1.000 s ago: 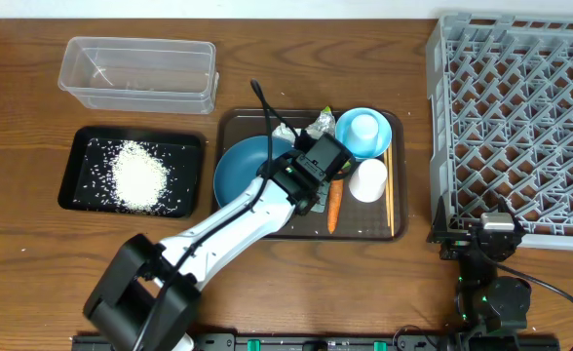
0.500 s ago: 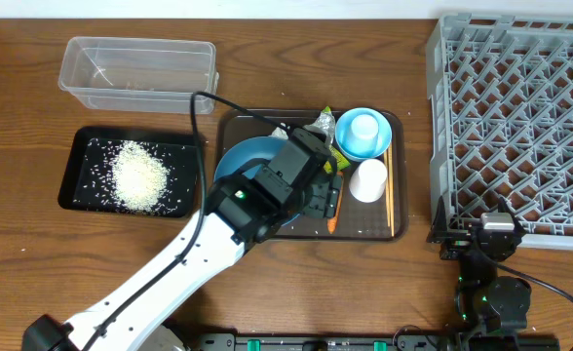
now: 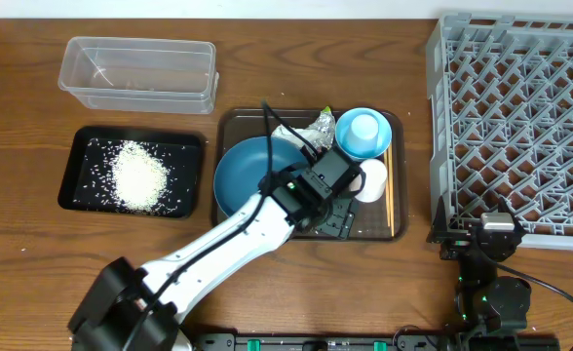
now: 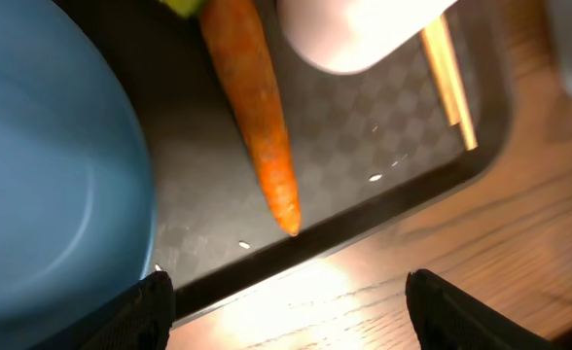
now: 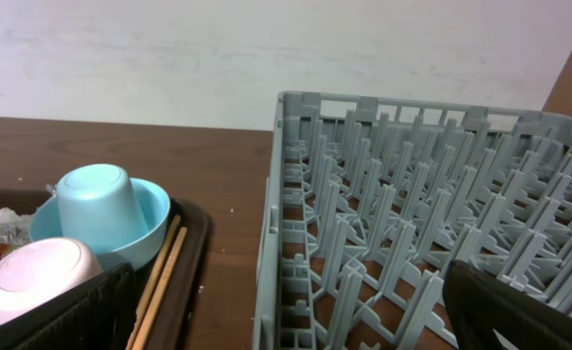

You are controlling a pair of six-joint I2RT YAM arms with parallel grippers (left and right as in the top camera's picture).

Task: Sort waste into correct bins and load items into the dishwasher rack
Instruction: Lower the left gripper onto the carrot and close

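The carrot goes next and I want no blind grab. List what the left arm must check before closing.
1. The left gripper is open: ok.
2. Fingers astride the carrot: not ok; only its tip lies near their line.
3. Room beside the carrot's lower half: ok; the blue plate and white cup lie apart from it.
4. Height above the serving tray: cannot tell.
5. The right gripper is clear, open beside the rack: ok.

One plate [image 3: 240, 174], one bowl [image 3: 344, 144], two cups [image 3: 375, 181] [image 3: 364, 128], one carrot [image 4: 257, 112], two chopsticks [image 3: 389, 198].
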